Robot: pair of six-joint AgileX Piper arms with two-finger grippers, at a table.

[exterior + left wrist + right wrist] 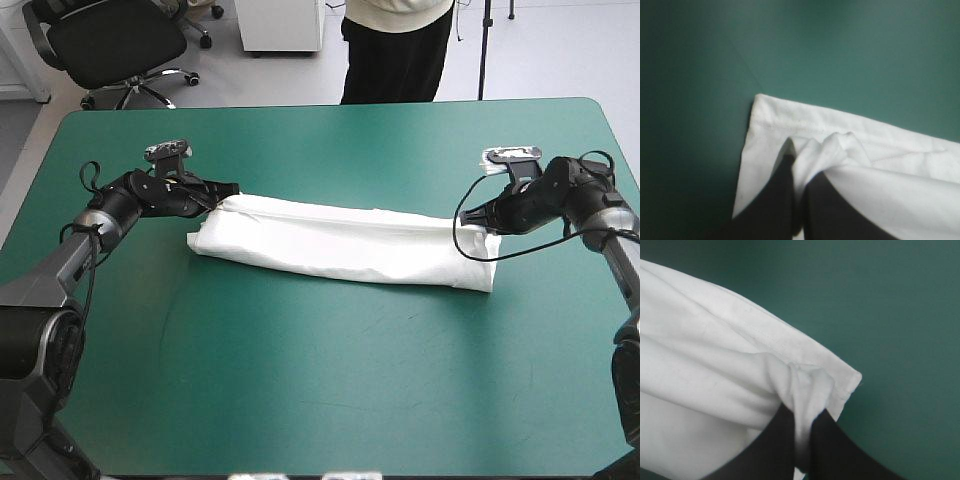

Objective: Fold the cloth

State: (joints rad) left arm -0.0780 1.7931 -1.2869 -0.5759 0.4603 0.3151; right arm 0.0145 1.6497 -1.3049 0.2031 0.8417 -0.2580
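Observation:
The white T-shirt [340, 240] lies folded into a long narrow band across the middle of the teal-green table. My left gripper [222, 196] is shut on the T-shirt at the band's left far corner; in the left wrist view a pinch of white cloth [820, 150] bunches between the black fingers [775, 200]. My right gripper [482, 226] is shut on the T-shirt at the band's right far corner. The right wrist view shows a fold of the T-shirt [715, 370] puckered between its black fingers [835, 450], with the hemmed corner just beyond them.
Bare teal-green cover [320, 380] stretches from the band to the table's near edge, and more lies beyond the band toward the far edge. A black office chair [115, 45] stands past the far left corner.

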